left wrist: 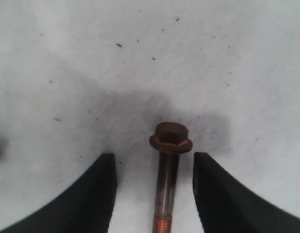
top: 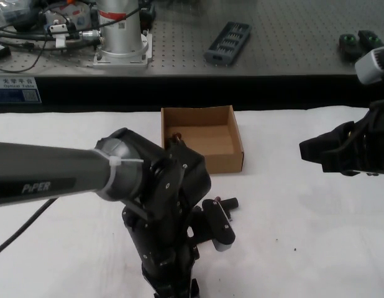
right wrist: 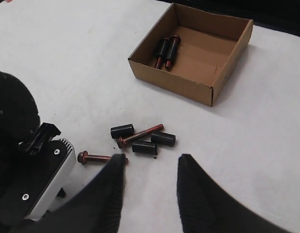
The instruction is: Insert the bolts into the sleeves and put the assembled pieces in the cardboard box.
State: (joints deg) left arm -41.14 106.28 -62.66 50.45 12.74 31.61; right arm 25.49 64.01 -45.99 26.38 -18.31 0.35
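Two assembled pieces (right wrist: 167, 50) in cardboard box (right wrist: 169, 80); three sleeves (right wrist: 122, 131), three bolts (right wrist: 140, 135) still loose. Left tool (left wrist: 154, 158) spread around a bolt (left wrist: 168, 165); right tool (right wrist: 151, 162) released.

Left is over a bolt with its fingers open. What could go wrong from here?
1. The bolt lies flat on the white cloth between the open fingers of the left gripper; it may roll or tilt as they close.
2. Three sleeves and two other bolts lie bunched together; picking one could scatter the rest.

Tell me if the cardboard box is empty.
No, two sleeved bolts lie side by side inside the cardboard box.
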